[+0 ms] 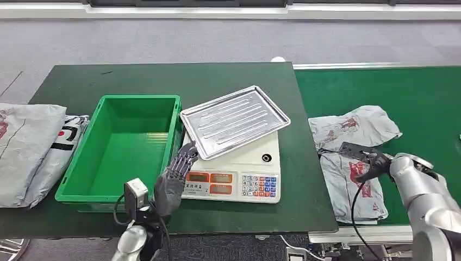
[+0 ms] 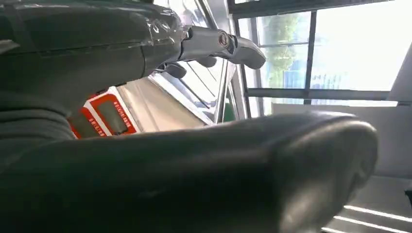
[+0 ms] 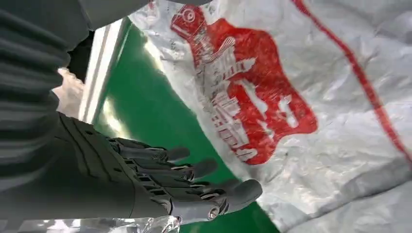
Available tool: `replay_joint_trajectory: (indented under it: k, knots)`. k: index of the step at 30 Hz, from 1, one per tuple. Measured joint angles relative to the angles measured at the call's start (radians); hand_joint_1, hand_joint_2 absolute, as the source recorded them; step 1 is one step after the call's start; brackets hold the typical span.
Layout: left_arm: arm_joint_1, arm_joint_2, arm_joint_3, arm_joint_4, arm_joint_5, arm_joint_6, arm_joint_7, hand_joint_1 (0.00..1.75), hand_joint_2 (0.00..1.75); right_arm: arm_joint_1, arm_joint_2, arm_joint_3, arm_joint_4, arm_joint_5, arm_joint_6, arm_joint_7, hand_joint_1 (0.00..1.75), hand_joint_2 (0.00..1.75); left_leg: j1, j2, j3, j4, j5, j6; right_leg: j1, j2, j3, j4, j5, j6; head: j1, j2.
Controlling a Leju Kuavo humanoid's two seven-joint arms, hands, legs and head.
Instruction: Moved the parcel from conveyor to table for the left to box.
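Green conveyor belt carries the grey parcel beside the table, the right hand hovers over it, fingers spread and empty, so the pickup looks barely begun, needing a firm clasp next.

parcels – 3 | green bin – 1 | scale – 1 | steel tray – 1

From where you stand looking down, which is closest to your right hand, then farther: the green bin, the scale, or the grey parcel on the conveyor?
1. Grey parcel, on the conveyor under the right hand.
2. Scale, on the table's middle.
3. Green bin, left of the scale.
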Motion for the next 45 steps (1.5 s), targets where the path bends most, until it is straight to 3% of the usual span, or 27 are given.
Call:
replay_joint_trajectory:
  k: [2,3,13,24,32,36,37,39,42,45]
  knots:
    - [0.008,0.003,0.0,-0.002,0.006,0.014,-0.004,0.0,0.0,0.012,0.003,0.003,0.0,0.007,-0.022,-0.064,0.0,1.75,0.0,0.0,0.0,0.0,0.0,0.0,0.0,0.0,0.0,0.0,0.0,0.0,0.0,0.0]
    - [0.012,0.005,0.0,-0.003,0.007,0.018,-0.005,0.0,0.0,0.017,0.006,0.005,0.0,0.009,-0.032,-0.091,1.75,1.75,0.0,0.0,0.0,0.0,0.0,0.0,0.0,0.0,0.0,0.0,0.0,0.0,0.0,0.0]
    - [0.013,0.007,0.0,-0.008,0.016,0.017,0.007,0.0,0.0,0.141,0.084,0.137,-0.033,0.049,-0.143,-0.255,1.75,1.75,0.001,0.001,0.001,0.0,0.0,0.0,0.001,0.0,0.001,0.0,0.0,0.0,0.0,0.0]
    - [-0.004,0.003,0.0,0.0,0.025,0.017,0.017,0.0,0.0,0.219,0.149,0.3,-0.068,0.002,-0.219,-0.263,1.75,1.75,0.004,0.007,0.011,0.0,-0.005,-0.008,0.007,0.009,0.007,0.0,-0.003,-0.004,0.0,0.0]
    - [-0.004,0.003,0.0,0.0,0.025,0.017,0.017,0.0,0.0,0.223,0.149,0.303,-0.069,-0.001,-0.223,-0.263,1.75,1.75,0.004,0.008,0.011,0.0,-0.006,-0.007,0.007,0.009,0.008,0.0,-0.003,-0.005,0.0,0.0]
    - [-0.004,-0.004,0.0,-0.001,0.026,0.018,0.018,0.0,0.0,0.252,0.149,0.328,-0.085,-0.016,-0.236,-0.26,1.75,1.75,0.009,0.011,0.021,-0.001,-0.011,-0.013,0.009,0.013,0.016,0.0,-0.008,-0.011,0.0,0.0]
    - [0.018,-0.005,0.001,-0.019,0.02,0.036,0.015,0.0,0.0,0.273,0.153,0.328,-0.126,-0.081,-0.35,-0.28,1.75,1.75,0.011,0.011,0.02,-0.002,-0.013,-0.015,0.011,0.013,0.019,0.001,-0.009,-0.012,0.0,0.0]
    - [0.082,-0.004,0.008,-0.078,0.007,0.027,0.006,0.0,0.0,0.359,0.15,0.315,-0.291,-0.166,-0.527,-0.22,1.75,1.75,0.011,0.015,0.01,-0.003,-0.015,-0.016,0.01,0.016,0.013,0.002,-0.01,-0.014,0.0,0.0]
    - [0.128,-0.004,0.02,-0.118,0.0,0.012,0.001,0.0,0.0,0.418,0.147,0.313,-0.505,-0.205,-0.556,-0.164,1.75,1.75,0.008,0.027,0.004,-0.003,-0.016,-0.017,0.007,0.028,-0.002,0.006,-0.008,-0.017,0.0,0.0]
    - [0.14,-0.004,0.026,-0.138,-0.003,0.006,0.0,0.0,0.0,0.452,0.147,0.308,-0.638,-0.223,-0.578,-0.178,1.75,1.75,0.008,0.025,0.013,-0.003,-0.014,-0.019,0.007,0.026,-0.002,0.007,-0.008,-0.017,-0.001,0.0]
